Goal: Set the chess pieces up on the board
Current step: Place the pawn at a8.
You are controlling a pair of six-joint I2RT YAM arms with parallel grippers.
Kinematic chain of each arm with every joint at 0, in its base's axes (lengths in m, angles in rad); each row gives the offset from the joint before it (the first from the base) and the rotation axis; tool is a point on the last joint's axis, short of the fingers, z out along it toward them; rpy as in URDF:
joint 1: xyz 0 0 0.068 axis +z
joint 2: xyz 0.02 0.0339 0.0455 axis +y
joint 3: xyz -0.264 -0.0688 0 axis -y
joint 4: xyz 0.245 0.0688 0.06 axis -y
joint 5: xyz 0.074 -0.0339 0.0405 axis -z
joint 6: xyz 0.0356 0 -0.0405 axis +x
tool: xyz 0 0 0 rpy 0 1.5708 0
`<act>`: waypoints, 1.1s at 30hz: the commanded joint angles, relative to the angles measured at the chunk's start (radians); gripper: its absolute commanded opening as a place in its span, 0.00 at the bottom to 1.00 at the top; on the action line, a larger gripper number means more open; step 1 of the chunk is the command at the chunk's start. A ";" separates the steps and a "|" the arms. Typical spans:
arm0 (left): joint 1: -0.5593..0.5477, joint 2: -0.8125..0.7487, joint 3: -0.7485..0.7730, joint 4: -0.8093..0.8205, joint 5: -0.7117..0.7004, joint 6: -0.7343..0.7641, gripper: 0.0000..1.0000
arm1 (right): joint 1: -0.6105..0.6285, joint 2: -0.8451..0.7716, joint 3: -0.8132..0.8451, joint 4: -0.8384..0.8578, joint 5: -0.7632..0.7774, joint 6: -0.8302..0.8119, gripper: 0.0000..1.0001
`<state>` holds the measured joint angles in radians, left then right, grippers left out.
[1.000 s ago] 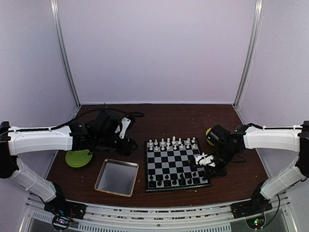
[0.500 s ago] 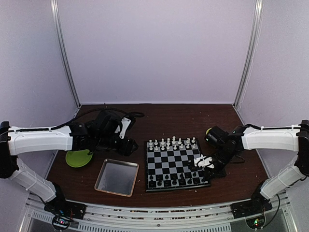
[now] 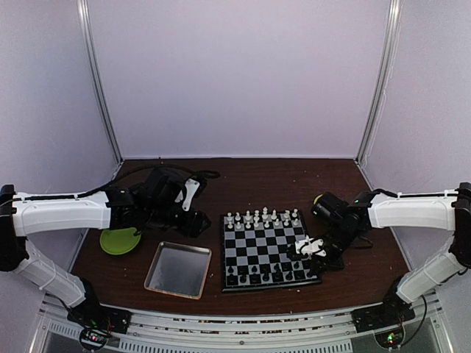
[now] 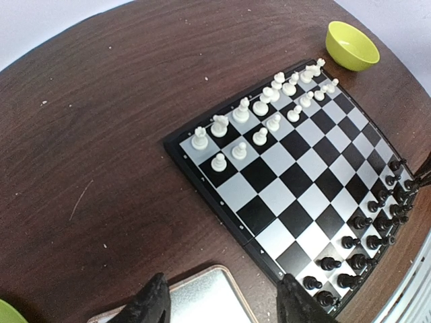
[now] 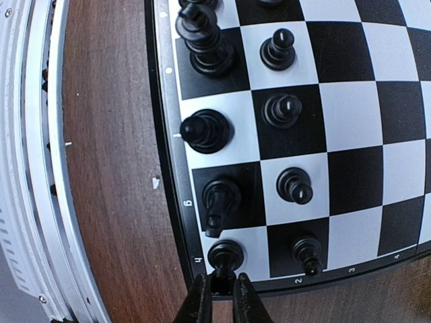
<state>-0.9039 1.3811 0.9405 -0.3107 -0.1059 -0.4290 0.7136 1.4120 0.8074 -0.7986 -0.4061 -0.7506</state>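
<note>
My left gripper hasn't stirred over the last second. It hangs above a corner of the tray with its jaws apart and nothing between them. Right of that lies the board, with the white pieces in two rows along its far edge and the black pieces in two rows along the near edge.

The change is on the right. My right gripper has crept a little down toward the board's near right corner, and over the last half second it has barely moved. My wrist camera shows the jaws almost together on the corner piece, a black one standing upright on the last square of the back row. The fingertips hide the contact itself, so I may only be brushing it.

I take this as the set-down of one of the last back-row men. What remains is to let go and rise straight up without nudging its neighbours.
</note>
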 commanded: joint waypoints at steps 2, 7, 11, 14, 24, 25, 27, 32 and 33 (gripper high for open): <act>0.008 0.004 -0.006 0.048 0.018 -0.011 0.55 | 0.004 -0.019 0.002 0.013 0.043 0.019 0.10; 0.008 0.009 -0.008 0.053 0.024 -0.014 0.55 | 0.003 -0.015 0.002 0.012 0.047 0.019 0.11; 0.008 0.010 -0.011 0.059 0.028 -0.016 0.55 | 0.001 -0.014 0.001 0.012 0.047 0.017 0.11; 0.008 0.013 -0.011 0.061 0.033 -0.017 0.55 | 0.001 -0.017 0.002 0.006 0.042 0.016 0.11; 0.013 -0.015 0.093 -0.083 -0.027 0.053 0.56 | -0.014 -0.180 0.114 -0.129 -0.019 0.020 0.35; 0.019 -0.017 0.117 -0.113 -0.036 0.075 0.56 | -0.021 -0.196 0.133 -0.153 -0.018 0.018 0.35; 0.027 -0.018 0.173 -0.181 -0.060 0.116 0.56 | -0.042 -0.226 0.179 -0.195 -0.007 0.028 0.36; 0.039 -0.018 0.341 -0.341 -0.197 0.240 0.61 | -0.141 -0.340 0.297 -0.175 0.061 0.124 0.53; 0.041 -0.019 0.366 -0.364 -0.236 0.264 0.63 | -0.162 -0.378 0.301 -0.116 0.115 0.170 0.94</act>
<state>-0.8761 1.3827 1.1946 -0.5537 -0.1970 -0.2913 0.6155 1.1393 1.0447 -0.9653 -0.4011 -0.6895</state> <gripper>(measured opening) 0.607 0.456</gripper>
